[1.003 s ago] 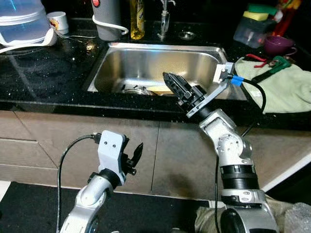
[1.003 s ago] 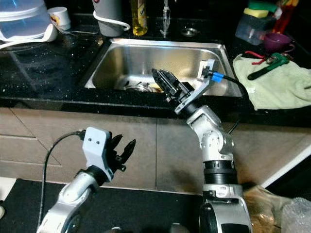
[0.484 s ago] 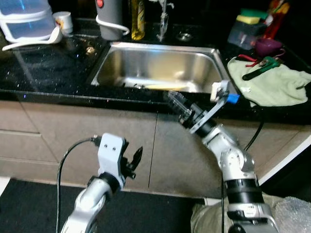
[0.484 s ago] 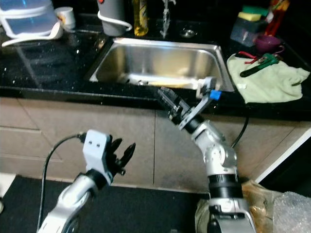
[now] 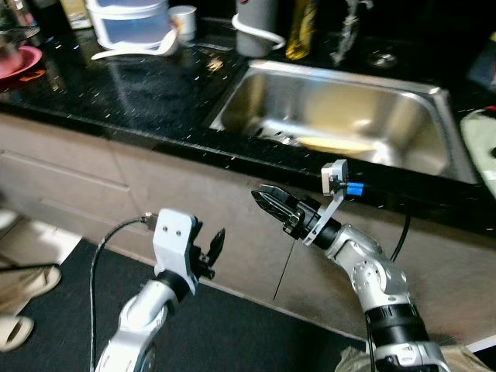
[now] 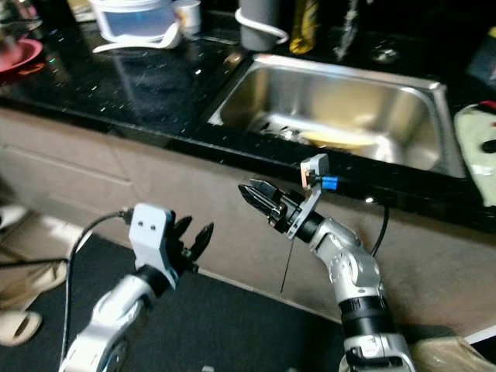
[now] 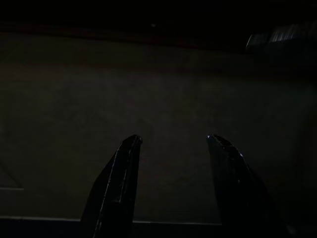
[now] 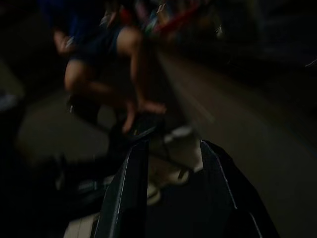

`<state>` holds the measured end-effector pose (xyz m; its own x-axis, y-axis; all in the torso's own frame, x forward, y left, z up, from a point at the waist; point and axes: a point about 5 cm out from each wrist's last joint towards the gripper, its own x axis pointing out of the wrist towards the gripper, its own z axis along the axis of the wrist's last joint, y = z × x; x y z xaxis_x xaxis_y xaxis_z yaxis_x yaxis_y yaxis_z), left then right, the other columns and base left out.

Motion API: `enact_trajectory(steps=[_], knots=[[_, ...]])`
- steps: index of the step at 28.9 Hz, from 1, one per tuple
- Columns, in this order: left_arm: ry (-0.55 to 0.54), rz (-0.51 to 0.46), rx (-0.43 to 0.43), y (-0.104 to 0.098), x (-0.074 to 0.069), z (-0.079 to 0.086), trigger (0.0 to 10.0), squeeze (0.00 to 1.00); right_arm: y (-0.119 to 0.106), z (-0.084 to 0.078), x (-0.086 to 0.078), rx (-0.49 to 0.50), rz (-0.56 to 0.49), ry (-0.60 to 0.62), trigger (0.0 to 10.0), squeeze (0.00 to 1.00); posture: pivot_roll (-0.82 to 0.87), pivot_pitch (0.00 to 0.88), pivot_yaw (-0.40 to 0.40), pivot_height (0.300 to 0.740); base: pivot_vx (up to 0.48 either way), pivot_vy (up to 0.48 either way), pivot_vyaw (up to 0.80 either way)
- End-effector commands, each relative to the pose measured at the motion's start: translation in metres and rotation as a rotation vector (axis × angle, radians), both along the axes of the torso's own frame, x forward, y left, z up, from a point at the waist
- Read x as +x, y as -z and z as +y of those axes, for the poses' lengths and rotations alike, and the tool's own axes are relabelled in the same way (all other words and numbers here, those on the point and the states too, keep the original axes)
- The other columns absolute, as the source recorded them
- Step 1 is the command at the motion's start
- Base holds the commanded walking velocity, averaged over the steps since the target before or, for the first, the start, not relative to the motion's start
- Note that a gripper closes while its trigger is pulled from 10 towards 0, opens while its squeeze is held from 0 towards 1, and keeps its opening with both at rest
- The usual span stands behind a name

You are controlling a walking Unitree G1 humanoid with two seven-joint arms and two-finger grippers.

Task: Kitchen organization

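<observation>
A stainless sink (image 5: 403, 93) is set in the black counter (image 5: 132, 81), with a yellowish flat item (image 5: 333, 144) on its bottom. My right gripper (image 5: 262, 198) is held out in front of the cabinet (image 5: 194, 201), below the counter's front edge, and points to my left. In the right wrist view its fingers (image 8: 126, 193) stand apart with nothing between them. Lower down, my left gripper (image 5: 215, 246) hangs before the cabinet doors, open and empty; its wrist view is dark and shows the spread fingers (image 7: 116, 188).
On the counter behind stand a clear lidded container (image 5: 128, 19), a white cup (image 5: 183, 19), a grey appliance (image 5: 256, 27) with a white cord, a yellow bottle (image 5: 301, 35) and a red plate (image 5: 19, 62). A black mat (image 5: 62, 325) covers the floor. A person's legs (image 8: 124, 64) show nearby, blurred.
The camera has swung left and drawn back. My right gripper has come down from the sink's front edge to below the counter, in front of the cabinet. The left arm has shifted and turned a little, at the same height.
</observation>
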<state>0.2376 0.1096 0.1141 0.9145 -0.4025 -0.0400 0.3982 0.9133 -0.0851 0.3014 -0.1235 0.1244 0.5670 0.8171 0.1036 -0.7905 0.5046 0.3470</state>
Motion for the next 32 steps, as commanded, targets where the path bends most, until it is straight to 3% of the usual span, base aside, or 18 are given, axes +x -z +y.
enact_trajectory(steps=[1,3,6,9,12,32], knots=[[-0.005,0.005,0.007,0.003,0.0,0.002,10.0,0.0,0.012,0.003,-0.004,-0.057,0.01,-0.011,10.0,0.0,0.04,0.014,-0.038,0.732,0.0,0.0,0.77],[-0.046,-0.014,0.039,0.002,0.005,0.007,10.0,0.0,0.023,0.003,-0.005,-0.148,0.009,0.024,10.0,0.0,0.04,0.017,-0.035,0.732,0.0,0.0,0.77],[-0.098,-0.03,0.074,0.002,0.01,0.014,10.0,0.0,0.022,0.001,-0.001,-0.143,0.0,0.065,10.0,0.0,0.04,0.018,-0.032,0.732,0.0,0.0,0.77],[-0.134,-0.024,0.077,0.004,0.017,0.021,10.0,0.0,0.028,-0.003,0.0,-0.267,-0.037,0.051,10.0,0.0,0.04,0.025,-0.021,0.732,0.0,0.0,0.77],[-0.108,0.01,0.041,0.007,0.02,0.021,10.0,0.0,0.03,0.0,0.0,-0.267,-0.03,0.034,10.0,0.0,0.04,0.025,-0.015,0.732,0.0,0.0,0.77],[-0.084,0.008,0.023,0.009,0.025,0.017,10.0,0.0,0.034,0.004,0.003,-0.264,-0.037,0.026,10.0,0.0,0.04,0.022,-0.017,0.732,0.0,0.0,0.77]])
